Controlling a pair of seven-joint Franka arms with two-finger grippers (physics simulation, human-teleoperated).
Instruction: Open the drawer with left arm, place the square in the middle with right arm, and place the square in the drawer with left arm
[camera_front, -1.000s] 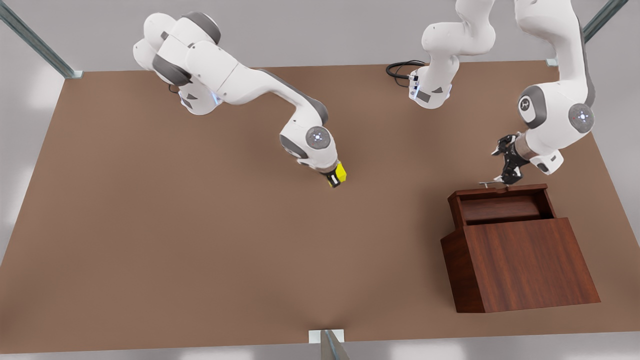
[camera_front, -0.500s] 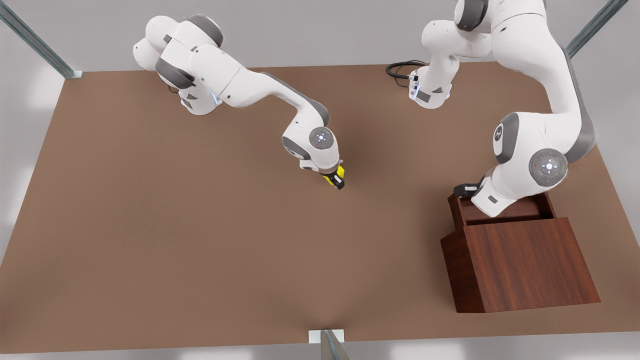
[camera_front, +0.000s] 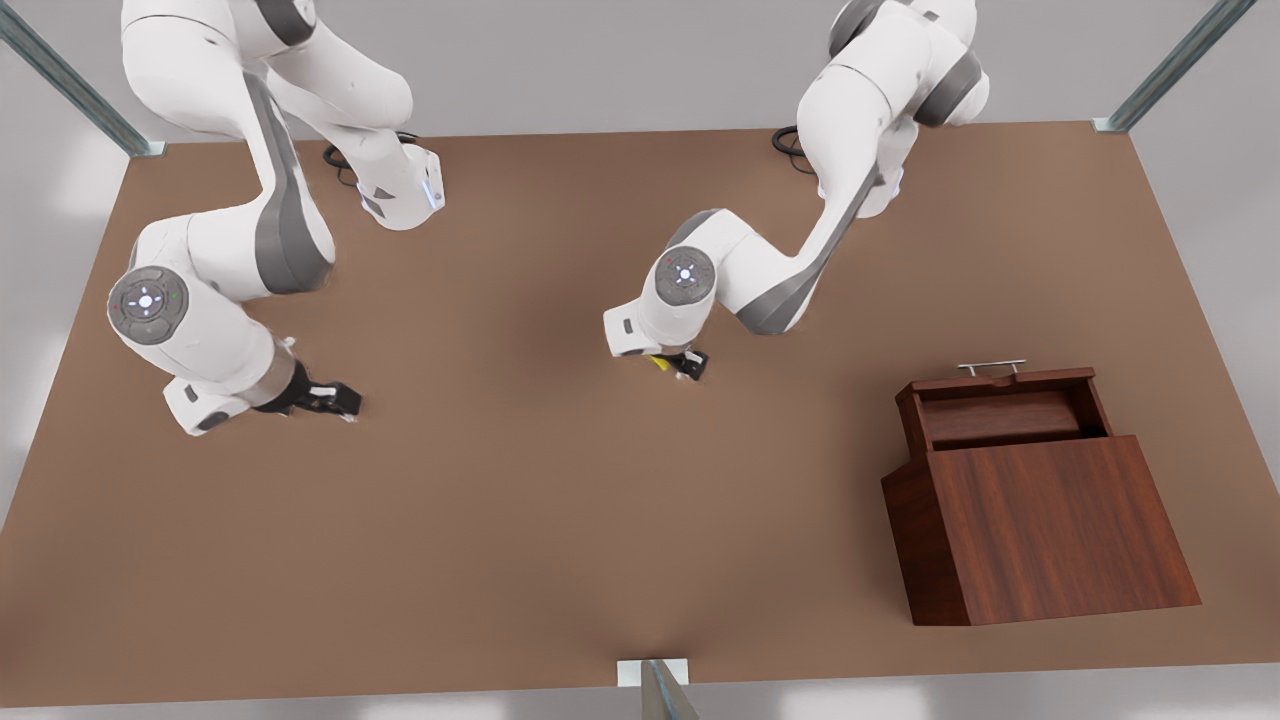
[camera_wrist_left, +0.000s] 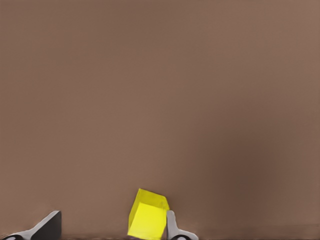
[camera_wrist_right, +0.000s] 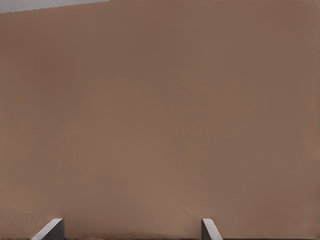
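A plain matte brown bench (camera_front: 520, 520) spans the frame. A dark wooden cabinet (camera_front: 1040, 525) sits at lower right, its drawer (camera_front: 1000, 405) pulled open. A small yellow square (camera_front: 660, 362) rests near the centre. Two white arm bases stand along the upper edge, a black cable (camera_front: 795, 138) coiled beside one.

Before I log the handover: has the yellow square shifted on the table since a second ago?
Barely. In the front view the square sits about as far from the drawer as before, now beside the left pincer.
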